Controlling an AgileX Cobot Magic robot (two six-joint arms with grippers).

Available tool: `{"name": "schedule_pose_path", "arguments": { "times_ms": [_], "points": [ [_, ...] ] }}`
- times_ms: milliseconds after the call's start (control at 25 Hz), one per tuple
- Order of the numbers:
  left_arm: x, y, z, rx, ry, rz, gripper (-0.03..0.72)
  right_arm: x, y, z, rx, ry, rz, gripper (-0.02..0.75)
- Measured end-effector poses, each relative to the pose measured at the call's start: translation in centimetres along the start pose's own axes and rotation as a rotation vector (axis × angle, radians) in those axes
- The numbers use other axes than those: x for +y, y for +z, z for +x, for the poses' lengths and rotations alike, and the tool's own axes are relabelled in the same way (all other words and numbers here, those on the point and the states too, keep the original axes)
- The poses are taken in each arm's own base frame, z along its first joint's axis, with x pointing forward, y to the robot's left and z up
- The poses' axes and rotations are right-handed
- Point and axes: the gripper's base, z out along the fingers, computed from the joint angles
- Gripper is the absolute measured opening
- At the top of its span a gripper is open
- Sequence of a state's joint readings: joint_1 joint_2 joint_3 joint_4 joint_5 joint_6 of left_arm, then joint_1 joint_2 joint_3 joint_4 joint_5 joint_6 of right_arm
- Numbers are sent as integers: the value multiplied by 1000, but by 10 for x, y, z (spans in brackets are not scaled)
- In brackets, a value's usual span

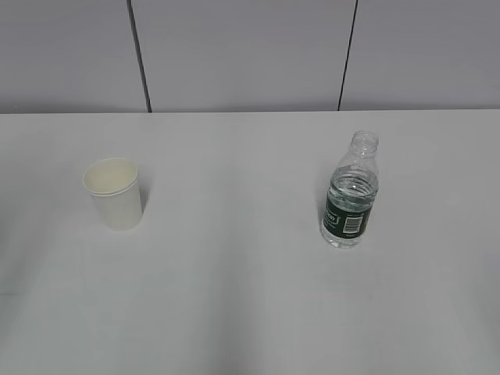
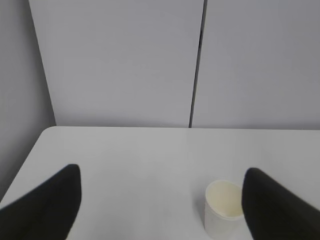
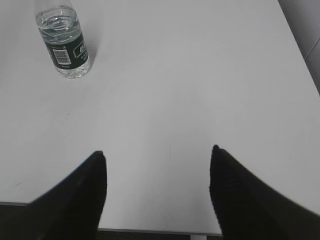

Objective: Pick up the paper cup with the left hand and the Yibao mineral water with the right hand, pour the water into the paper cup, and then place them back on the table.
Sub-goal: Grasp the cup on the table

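Note:
The white paper cup (image 1: 116, 193) stands upright on the left of the white table (image 1: 234, 297). The capless Yibao bottle (image 1: 351, 192), clear with a dark green label and water inside, stands upright on the right. Neither arm shows in the exterior view. In the left wrist view my left gripper (image 2: 162, 172) is open and empty, with the cup (image 2: 223, 208) beyond it, just left of the right finger (image 2: 272, 207). In the right wrist view my right gripper (image 3: 157, 152) is open and empty over the table's near edge, with the bottle (image 3: 63, 42) far off at the upper left.
Grey wall panels with dark seams (image 1: 139, 55) stand behind the table. The table's front edge (image 3: 150, 231) shows at the bottom of the right wrist view, and its right edge (image 3: 300, 50) at the upper right.

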State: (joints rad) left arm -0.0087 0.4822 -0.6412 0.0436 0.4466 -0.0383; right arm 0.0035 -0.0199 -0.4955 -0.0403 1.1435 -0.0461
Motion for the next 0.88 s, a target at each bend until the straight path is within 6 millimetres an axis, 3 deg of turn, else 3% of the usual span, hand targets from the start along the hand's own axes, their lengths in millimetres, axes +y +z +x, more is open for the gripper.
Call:
{"name": "schedule_pose_path", "arguments": {
  "times_ms": [240,440,520,640,880],
  "points": [
    [-11,54,-6,-26,15,72,588,0,0,0,0,0,0,478],
    [-28,93,1,-16,38,144,552,0,0,0,0,0,0,478],
    [-34,104,11,-7,45,169,545,0,0,0,0,0,0,478],
    [-39,116,42,33,51,193,540,0,0,0,0,0,0,478],
    [-38,114,100,109,51,200,538,0,0,0,0,0,0,478]
  ]
}}
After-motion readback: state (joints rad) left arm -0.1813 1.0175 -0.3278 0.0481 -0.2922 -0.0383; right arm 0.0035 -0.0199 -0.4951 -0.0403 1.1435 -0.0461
